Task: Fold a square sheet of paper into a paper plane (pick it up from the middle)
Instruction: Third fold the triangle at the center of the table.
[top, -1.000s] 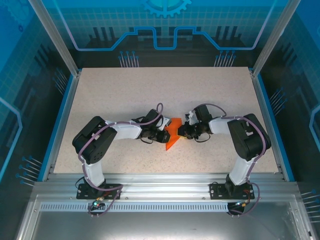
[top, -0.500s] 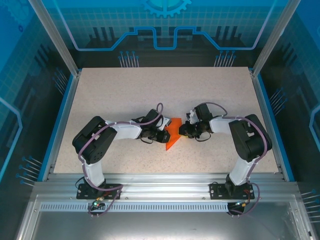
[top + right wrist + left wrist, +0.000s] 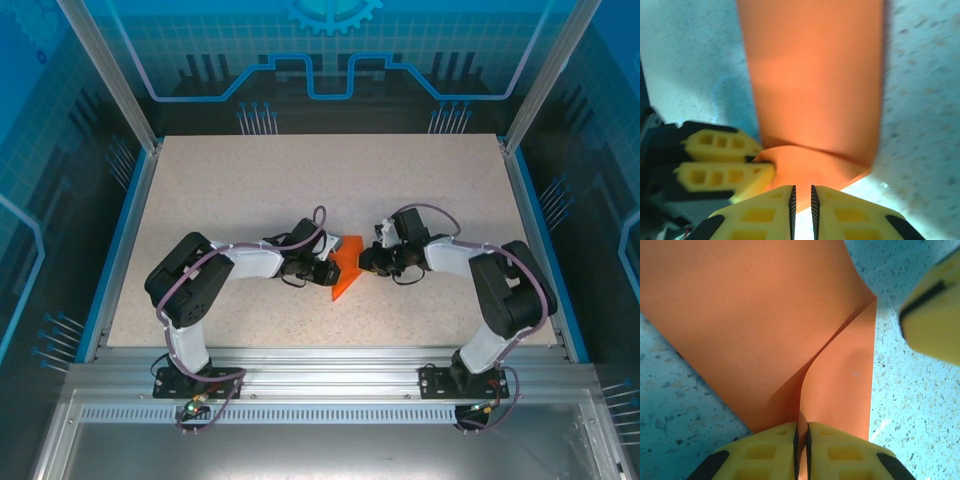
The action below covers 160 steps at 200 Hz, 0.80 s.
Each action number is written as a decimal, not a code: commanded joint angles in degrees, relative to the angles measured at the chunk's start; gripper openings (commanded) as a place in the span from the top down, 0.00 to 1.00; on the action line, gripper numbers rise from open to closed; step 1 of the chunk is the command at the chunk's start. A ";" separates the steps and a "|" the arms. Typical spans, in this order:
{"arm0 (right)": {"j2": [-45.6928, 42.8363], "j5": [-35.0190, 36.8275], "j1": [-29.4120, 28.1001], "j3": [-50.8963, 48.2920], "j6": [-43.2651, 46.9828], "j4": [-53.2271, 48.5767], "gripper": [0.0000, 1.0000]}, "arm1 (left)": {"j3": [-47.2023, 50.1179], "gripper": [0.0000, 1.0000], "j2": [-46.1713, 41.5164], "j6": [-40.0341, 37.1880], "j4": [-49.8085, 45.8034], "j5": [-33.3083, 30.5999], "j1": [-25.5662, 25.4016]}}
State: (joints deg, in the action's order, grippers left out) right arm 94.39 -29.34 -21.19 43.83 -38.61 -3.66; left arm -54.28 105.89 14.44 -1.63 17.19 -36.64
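My left gripper (image 3: 801, 444) stood all but closed, pinching a crease of the square sheet of paper (image 3: 750, 320). My right gripper (image 3: 802, 202) showed only a narrow slit, with the sheet lying beyond the fingertips; I judged that it held nothing. The sheet, partly folded to a point, sat between both grippers near the middle of the table (image 3: 250, 190). Step in hand: forming a fold. The next move called for laying the flap flat and pressing the crease without tearing.

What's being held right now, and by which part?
The orange paper: left pincer clamps a folded edge; right pincer holds nothing.
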 commanded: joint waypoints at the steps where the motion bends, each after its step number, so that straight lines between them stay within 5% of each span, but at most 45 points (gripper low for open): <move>1: -1.59 -0.72 -3.51 -2.31 -3.85 3.57 0.84 | -0.08 0.84 2.74 -0.81 -3.29 -0.89 1.02; 53: 2.18 -0.91 -8.23 -4.76 -9.70 13.12 0.89 | -0.47 0.84 3.10 -1.30 -3.62 -0.10 1.48; 160: 4.04 0.75 -9.72 -6.50 -10.08 15.69 0.88 | -0.91 0.84 3.69 -1.47 -3.97 0.05 1.83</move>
State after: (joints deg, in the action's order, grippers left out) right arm 99.70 -29.21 -29.98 38.98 -48.31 10.41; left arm -55.05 106.80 14.41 -1.89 19.25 -35.62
